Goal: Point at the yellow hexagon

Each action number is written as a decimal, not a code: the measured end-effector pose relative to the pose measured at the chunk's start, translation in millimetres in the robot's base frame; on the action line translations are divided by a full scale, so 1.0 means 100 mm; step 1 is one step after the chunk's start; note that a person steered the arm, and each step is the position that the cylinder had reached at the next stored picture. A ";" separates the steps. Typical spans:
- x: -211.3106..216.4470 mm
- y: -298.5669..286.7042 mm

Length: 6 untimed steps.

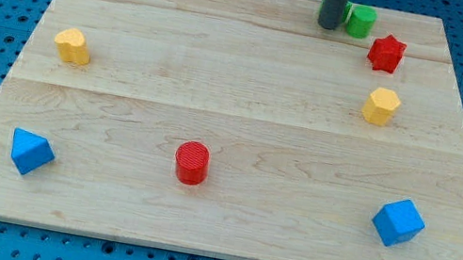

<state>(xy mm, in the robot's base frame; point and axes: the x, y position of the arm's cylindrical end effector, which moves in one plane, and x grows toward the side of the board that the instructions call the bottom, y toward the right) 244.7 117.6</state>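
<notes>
The yellow hexagon [380, 106] sits on the wooden board [223, 234] at the view's right, below a red star [385, 53]. My tip [328, 25] is at the view's top, right of centre, touching or just left of a green block [360, 21]. The tip is well above and left of the yellow hexagon, apart from it. A second yellow block [72, 46], rounded in shape, sits at the view's left.
A red cylinder [191, 162] stands at the bottom centre. A blue triangular block [30, 152] lies at the bottom left and a blue cube-like block [398, 222] at the bottom right. A blue pegboard surrounds the board.
</notes>
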 end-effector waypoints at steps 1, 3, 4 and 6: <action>0.01 0.02; 0.22 -0.54; 0.32 -0.96; 0.70 -1.01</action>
